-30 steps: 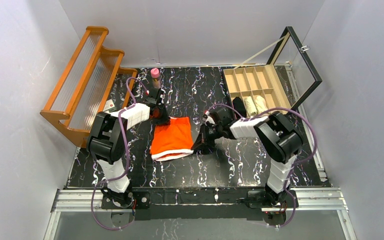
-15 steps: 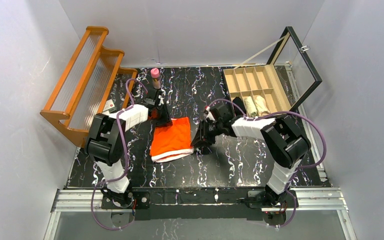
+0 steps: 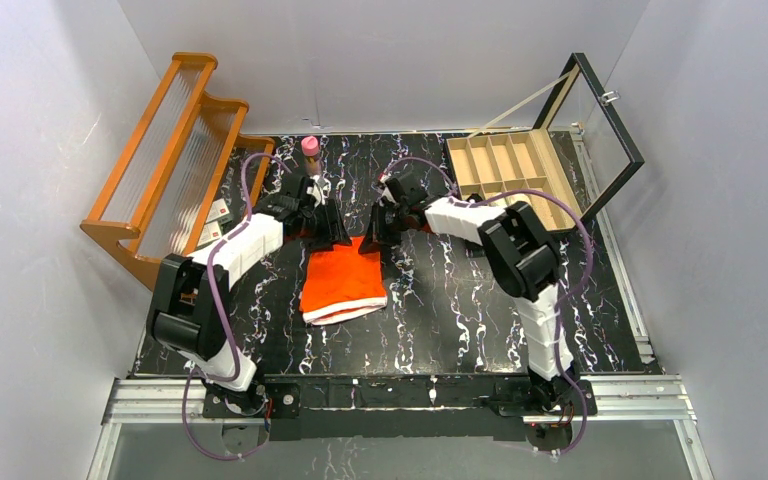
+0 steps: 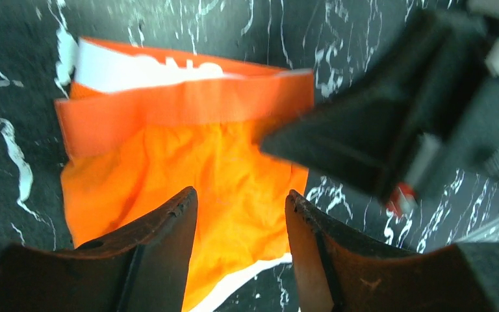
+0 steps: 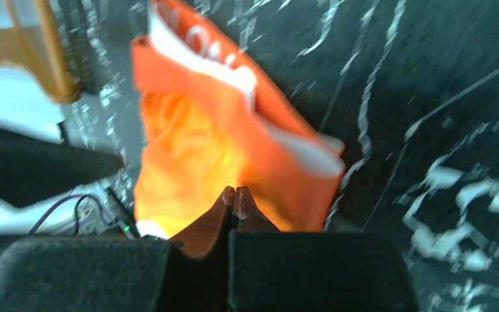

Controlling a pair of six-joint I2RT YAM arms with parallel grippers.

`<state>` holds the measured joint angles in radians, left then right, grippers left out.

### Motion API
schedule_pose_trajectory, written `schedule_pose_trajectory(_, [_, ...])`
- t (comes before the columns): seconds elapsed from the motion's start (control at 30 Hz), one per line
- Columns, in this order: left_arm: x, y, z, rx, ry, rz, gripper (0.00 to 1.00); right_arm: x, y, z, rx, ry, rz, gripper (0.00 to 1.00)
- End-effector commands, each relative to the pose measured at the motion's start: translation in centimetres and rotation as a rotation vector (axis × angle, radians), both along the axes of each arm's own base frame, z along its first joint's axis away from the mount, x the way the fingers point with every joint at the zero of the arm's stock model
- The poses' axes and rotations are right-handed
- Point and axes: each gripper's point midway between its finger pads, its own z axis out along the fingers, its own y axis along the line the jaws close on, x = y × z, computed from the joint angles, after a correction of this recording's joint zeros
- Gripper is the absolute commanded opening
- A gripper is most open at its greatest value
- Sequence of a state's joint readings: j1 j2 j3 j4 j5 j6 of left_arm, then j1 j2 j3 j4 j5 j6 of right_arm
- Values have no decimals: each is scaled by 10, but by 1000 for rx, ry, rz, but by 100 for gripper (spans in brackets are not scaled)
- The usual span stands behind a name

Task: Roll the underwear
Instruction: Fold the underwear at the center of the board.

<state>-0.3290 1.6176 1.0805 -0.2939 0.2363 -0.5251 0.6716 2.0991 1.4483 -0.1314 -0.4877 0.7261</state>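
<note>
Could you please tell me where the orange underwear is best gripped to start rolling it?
Probably at its far edge, one corner per claw, coming down from above: the orange underwear lies flat on the table, so only an edge can be pinched. The left claw is open there; the right claw is shut.

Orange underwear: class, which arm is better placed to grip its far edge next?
Probably left: the left end effector is open over the orange underwear, cloth showing in the gap; the right end effector is shut.
</note>
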Motion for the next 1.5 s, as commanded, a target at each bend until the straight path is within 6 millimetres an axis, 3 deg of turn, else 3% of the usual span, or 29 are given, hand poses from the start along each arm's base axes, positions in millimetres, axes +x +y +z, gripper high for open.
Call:
schedule_pose_trajectory(0.0, [-49,-4,-12,-63,99,-113,49,26,-6,-33,-147,-47,-32,1])
schedule_pose_trajectory(0.07, [-64,-5,-26,-79,152,-133,47,31,-10,-47,-196,-52,-47,1])
schedule_pose_trajectory(0.23, [-85,15,-64,21,234,-82,47,32,-28,-55,-303,-77,-67,2])
schedule_pose_trajectory(0.33, [-95,34,-89,119,292,-19,44,27,-28,-50,-281,-79,-42,7])
schedule_pose_trajectory(0.4, [-98,36,-95,135,307,-7,43,24,-24,-36,-222,-63,-9,11])
schedule_pose_trajectory(0.57, [-89,12,-74,47,247,-69,47,17,-11,16,-69,-94,34,25])
schedule_pose_trajectory(0.67, [-89,-8,-61,19,220,-112,48,13,-17,36,-52,-127,6,42])
schedule_pose_trajectory(0.77, [-100,-29,-58,17,216,-145,48,7,-41,36,-93,-130,-56,55])
schedule_pose_trajectory(0.9, [-109,-52,-57,-4,196,-115,48,-7,-89,23,-121,-62,-170,64])
schedule_pose_trajectory(1.0, [-108,-64,-51,-28,162,-97,48,-16,-118,23,-48,-51,-213,70])
schedule_pose_trajectory(1.17, [-95,-56,-28,-6,70,-41,53,-46,-123,18,13,1,-89,66])
schedule_pose_trajectory(1.37, [-70,-45,12,32,-29,-28,66,-48,-127,2,-35,21,-54,64])
schedule_pose_trajectory(1.47, [-47,-44,23,3,-33,-33,70,-48,-127,-6,-54,44,-57,62])
